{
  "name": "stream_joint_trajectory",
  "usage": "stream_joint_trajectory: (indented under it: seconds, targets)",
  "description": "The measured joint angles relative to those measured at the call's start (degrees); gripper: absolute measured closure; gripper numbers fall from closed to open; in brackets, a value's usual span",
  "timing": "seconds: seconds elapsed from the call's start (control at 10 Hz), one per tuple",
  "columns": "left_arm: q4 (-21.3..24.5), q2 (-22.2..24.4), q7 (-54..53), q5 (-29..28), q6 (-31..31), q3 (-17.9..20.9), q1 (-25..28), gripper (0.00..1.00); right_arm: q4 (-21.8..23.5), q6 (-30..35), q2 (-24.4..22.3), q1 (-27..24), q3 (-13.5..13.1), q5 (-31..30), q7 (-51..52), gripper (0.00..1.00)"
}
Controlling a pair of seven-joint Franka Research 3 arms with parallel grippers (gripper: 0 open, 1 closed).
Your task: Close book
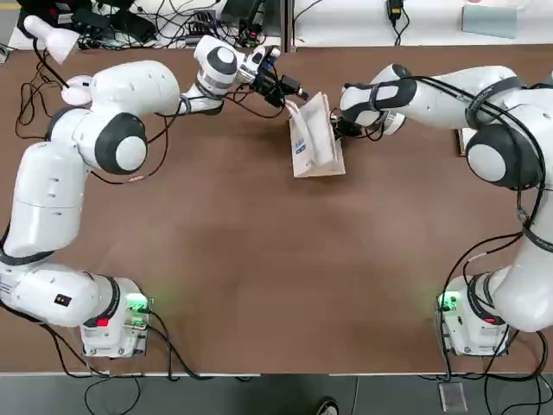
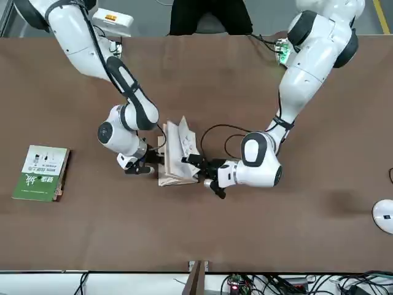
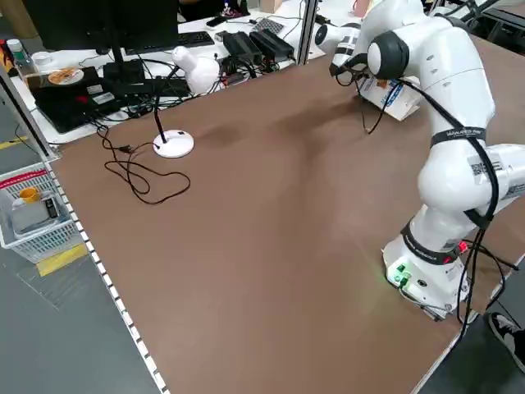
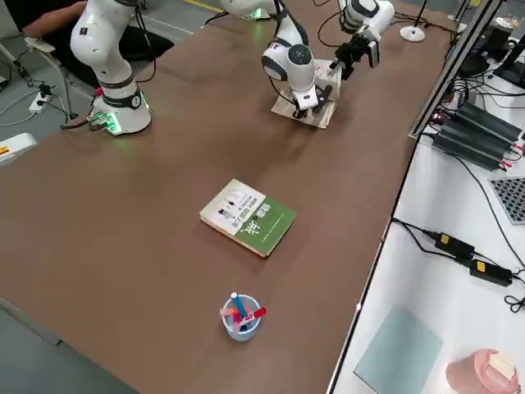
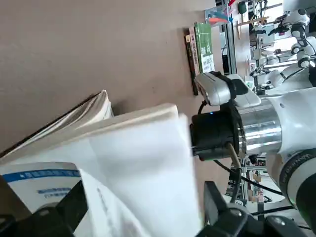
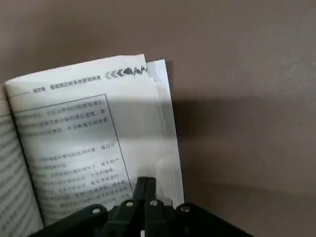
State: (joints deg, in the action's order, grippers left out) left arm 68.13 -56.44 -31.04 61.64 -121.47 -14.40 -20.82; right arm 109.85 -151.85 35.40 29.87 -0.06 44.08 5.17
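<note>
The book [image 1: 315, 138] lies half open at the far middle of the table. Its white cover with blue lettering [image 5: 44, 177] stands tilted up. My left gripper [image 1: 292, 93] is at that raised cover's far edge, open, and the cover runs between its spread fingers [image 5: 64, 212]. From the other side my right gripper [image 1: 339, 130] is shut, its closed tips [image 6: 145, 183] resting on the flat printed page [image 6: 89, 138]. In the front view the book [image 2: 178, 153] sits between the left gripper [image 2: 206, 167] and the right gripper [image 2: 147, 167].
A green-and-white book [image 2: 42, 172] lies on the table on the robot's right. A cup of pens [image 4: 240, 316] stands beyond it. A white desk lamp [image 3: 176, 139] is at the far left corner, a mouse [image 2: 385, 215] nearby. A person [image 2: 209, 15] sits behind the robot.
</note>
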Motion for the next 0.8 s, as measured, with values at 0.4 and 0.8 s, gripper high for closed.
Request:
stream_joint_trajectory:
  seconds: [0.4, 0.8]
  targets:
    - [0.0, 0.4, 0.5, 1.8, 0.2, 0.0, 0.1, 0.00, 0.0, 0.0, 0.0, -0.2, -0.1, 0.0, 0.5, 0.99]
    - [0.0, 1.2, 2.2, 1.9, 0.8, 0.0, 0.3, 0.00, 0.0, 0.1, 0.0, -0.7, -0.1, 0.0, 1.0, 0.99]
